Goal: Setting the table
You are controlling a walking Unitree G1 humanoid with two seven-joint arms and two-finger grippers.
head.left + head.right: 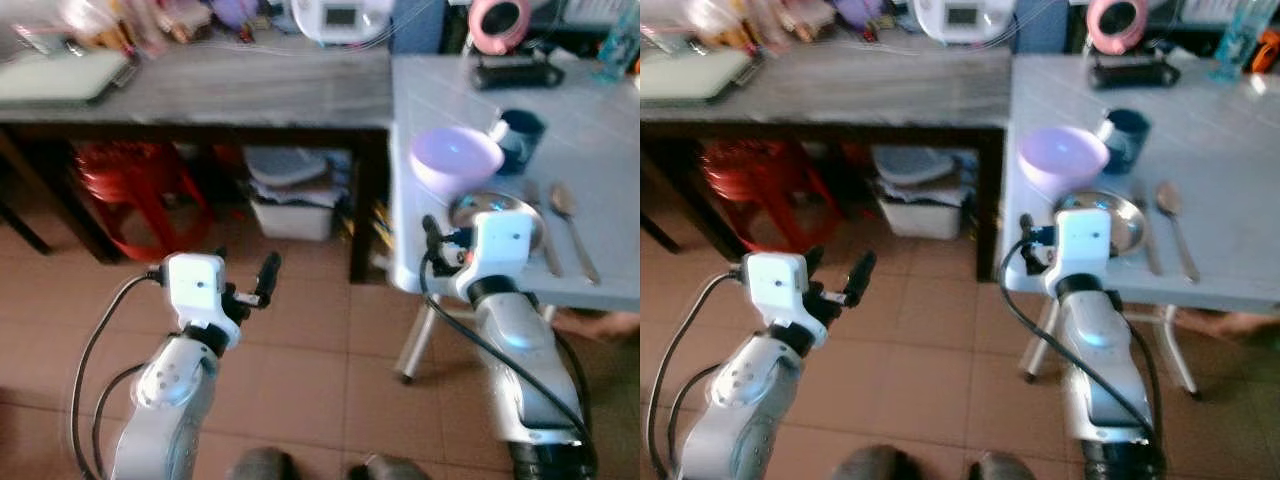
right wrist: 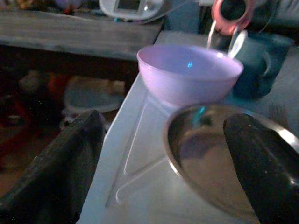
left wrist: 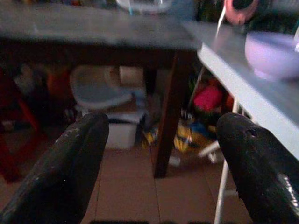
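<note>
On the white table [image 1: 610, 140] stand a lavender bowl [image 1: 455, 160] and, just behind it, a dark blue mug [image 1: 522, 138]. A steel plate [image 1: 497, 210] lies in front of the bowl near the table's front left corner, with a fork [image 1: 541, 228] and a spoon [image 1: 571, 215] to its right. My right gripper [image 2: 163, 135] hovers open at that corner, its fingers [image 2: 70, 158] spread and holding nothing. My left gripper [image 1: 247, 272] is open over the tiled floor, left of the table.
A grey counter [image 1: 230, 85] with clutter and a white appliance [image 1: 340, 18] runs along the back, meeting the table's left edge. Under it sit a red plastic stool [image 1: 135, 195] and a white bin [image 1: 295, 200]. A pink round-framed device stands upright at the table's far side.
</note>
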